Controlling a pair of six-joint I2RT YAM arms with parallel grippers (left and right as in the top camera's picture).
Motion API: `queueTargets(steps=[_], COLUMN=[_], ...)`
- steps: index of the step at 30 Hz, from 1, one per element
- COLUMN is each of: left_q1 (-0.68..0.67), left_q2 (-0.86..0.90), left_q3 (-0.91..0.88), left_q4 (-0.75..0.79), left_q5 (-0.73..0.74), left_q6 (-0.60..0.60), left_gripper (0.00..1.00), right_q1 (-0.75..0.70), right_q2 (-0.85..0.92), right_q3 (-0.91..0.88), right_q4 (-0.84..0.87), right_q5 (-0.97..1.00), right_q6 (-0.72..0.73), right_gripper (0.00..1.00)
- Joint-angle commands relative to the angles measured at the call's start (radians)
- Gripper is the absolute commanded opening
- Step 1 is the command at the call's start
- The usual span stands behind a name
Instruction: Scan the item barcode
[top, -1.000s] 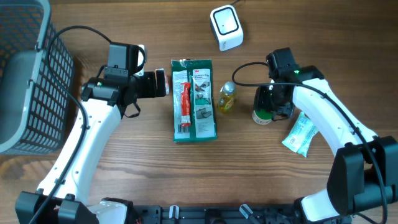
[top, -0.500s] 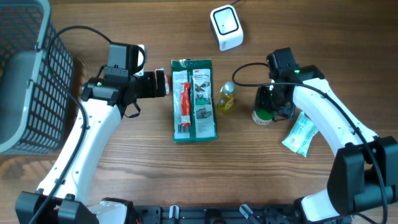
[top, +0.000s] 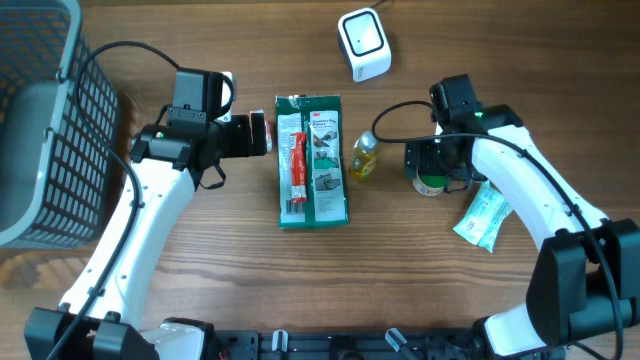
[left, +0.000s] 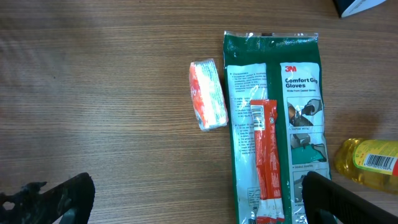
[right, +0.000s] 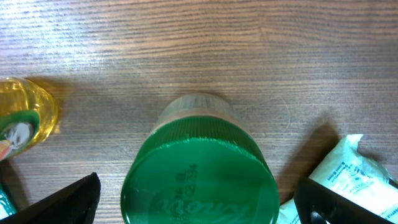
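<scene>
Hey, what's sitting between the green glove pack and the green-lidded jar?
A small yellow bottle is between the glove pack and the jar, clearest in the overhead view.

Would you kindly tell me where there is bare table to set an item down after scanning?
The widest bare stretch of table is the near edge, in front of the glove pack. Another patch lies along the far edge between the basket and the scanner. It is crowded from the glove pack past the yellow bottle and green-lidded jar to the white pouch.

A brown wood-grain table (top: 400, 280) fills the view, evenly lit.
</scene>
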Motion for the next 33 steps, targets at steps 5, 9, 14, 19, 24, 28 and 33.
queueTargets(steps=[5,9,14,19,24,28,33], left_q1=[0.002,0.002,0.002,0.002,0.002,0.002,0.002], left_q2=[-0.005,-0.005,-0.005,-0.005,-0.005,-0.005,-0.005], left_q3=[0.01,0.01,0.01,0.01,0.01,0.01,0.01], left_q4=[0.003,0.003,0.002,0.003,0.003,0.002,0.003], left_q5=[-0.01,-0.01,-0.01,-0.01,-0.01,-0.01,-0.01], left_q6=[0.004,0.004,0.004,0.004,0.004,0.004,0.004], left_gripper=[1.0,1.0,1.0,1.0,1.0,1.0,1.0], right_q1=[-0.01,-0.01,-0.01,-0.01,-0.01,-0.008,-0.008], right_q2=[0.014,0.014,0.014,0.014,0.014,0.014,0.014], right_q3=[0.019,0.0,-0.035,-0.029,-0.006,-0.025,-0.039], right_q4=[-0.027,-0.029,-0.005,-0.077,-0.048,-0.055,-0.041], right_q5=[-0.073,-0.055,0.013,0.014,0.013,-0.048,0.017], right_q6=[0.006,0.172,0.214,-0.031,0.113,0.2,0.166], right_gripper=[1.0,0.93,0.57,0.57,1.0,0.9,0.5])
